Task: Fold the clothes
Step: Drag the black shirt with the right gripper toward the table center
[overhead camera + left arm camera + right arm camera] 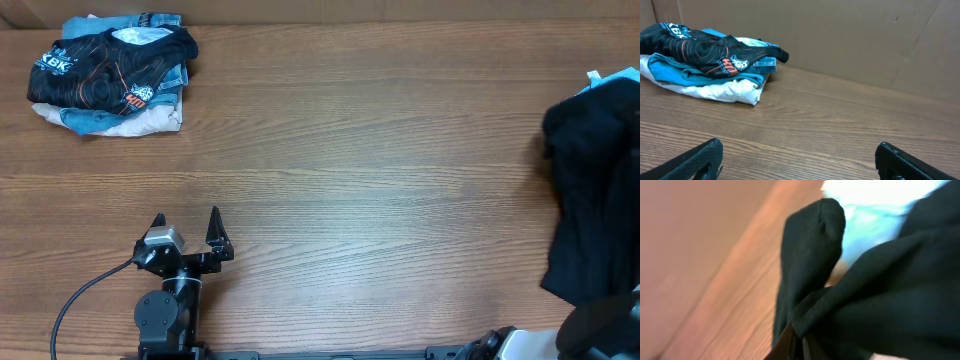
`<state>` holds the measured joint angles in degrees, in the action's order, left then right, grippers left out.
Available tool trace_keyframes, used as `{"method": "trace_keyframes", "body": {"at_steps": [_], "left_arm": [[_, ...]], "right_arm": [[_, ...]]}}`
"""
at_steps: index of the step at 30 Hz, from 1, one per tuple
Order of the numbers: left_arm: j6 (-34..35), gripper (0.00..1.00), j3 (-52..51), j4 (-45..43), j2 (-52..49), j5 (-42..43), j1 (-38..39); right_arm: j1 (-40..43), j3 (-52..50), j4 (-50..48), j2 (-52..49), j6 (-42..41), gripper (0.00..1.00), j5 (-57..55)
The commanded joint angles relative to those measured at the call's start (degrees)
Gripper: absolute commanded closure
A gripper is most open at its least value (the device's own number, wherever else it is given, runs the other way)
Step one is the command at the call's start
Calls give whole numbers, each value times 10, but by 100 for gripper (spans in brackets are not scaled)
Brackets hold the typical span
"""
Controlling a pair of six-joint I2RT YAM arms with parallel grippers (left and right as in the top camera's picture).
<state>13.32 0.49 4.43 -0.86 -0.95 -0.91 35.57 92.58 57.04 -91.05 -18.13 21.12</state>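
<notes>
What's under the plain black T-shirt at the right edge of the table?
At the far edge of the black T-shirt, light blue fabric peeks out. How far it runs underneath, and anything else there, is covered by the shirt.

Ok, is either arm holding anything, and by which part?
The right gripper pinches a bunched fold of the plain black soft-fabric T-shirt; which part of the shirt cannot be told. The left gripper is open and empty.

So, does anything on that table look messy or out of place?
Yes: the black T-shirt at the right edge of the table hangs crumpled from the right gripper, with something light blue poking out behind it. The stack of clothes in the far left corner looks tidier. The right gripper appears to pinch the shirt.
</notes>
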Motion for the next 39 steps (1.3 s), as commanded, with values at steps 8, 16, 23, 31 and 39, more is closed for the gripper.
{"method": "trace_keyframes", "body": {"at_steps": [8, 16, 23, 31, 39], "left_arm": [[-7, 0, -2, -1, 6, -5, -5], [-7, 0, -2, -2, 6, -5, -5], [-7, 0, -2, -2, 6, -5, -5], [-7, 0, -2, -1, 6, -6, -5], [-7, 0, -2, -2, 6, -5, -5]], "right_arm": [[-223, 14, -3, 15, 5, 96, 84], [-422, 12, -38, 8, 1, 96, 19], [-557, 12, -38, -50, -7, 96, 6], [-638, 13, -57, -126, -12, 65, -37], [-574, 91, 54, -78, -12, 33, -219]]}}
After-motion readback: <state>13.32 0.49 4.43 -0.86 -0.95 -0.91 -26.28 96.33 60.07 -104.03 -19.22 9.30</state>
